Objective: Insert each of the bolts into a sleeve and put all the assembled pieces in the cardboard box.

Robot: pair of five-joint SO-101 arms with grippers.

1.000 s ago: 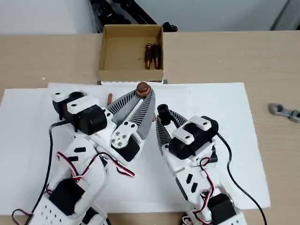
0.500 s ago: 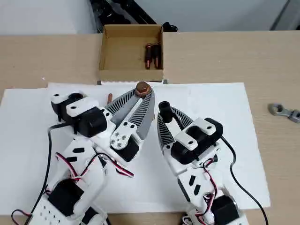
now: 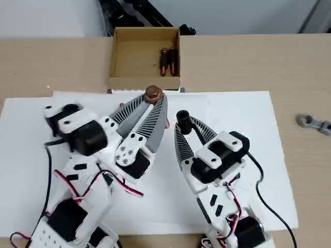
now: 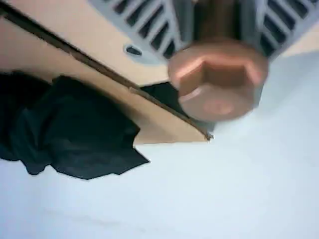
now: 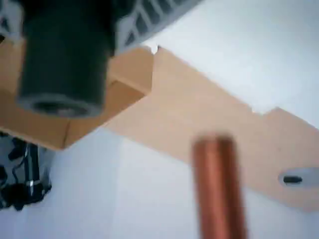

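My left gripper is shut on a copper bolt, hex head up, just in front of the cardboard box. The left wrist view has the bolt head between the grey fingers. My right gripper is shut on a black sleeve, a little right of the bolt and apart from it. In the right wrist view the sleeve is close up, with a copper shank beside it. Two assembled pieces lie in the box.
A white paper sheet covers the table under both arms. Another copper piece peeks out beside the left gripper. A metal wrench lies at the right edge. Dark equipment stands behind the box.
The left arm swung left, and its bolt moved slightly left and towards the box. The right gripper edged forward and right with the sleeve.
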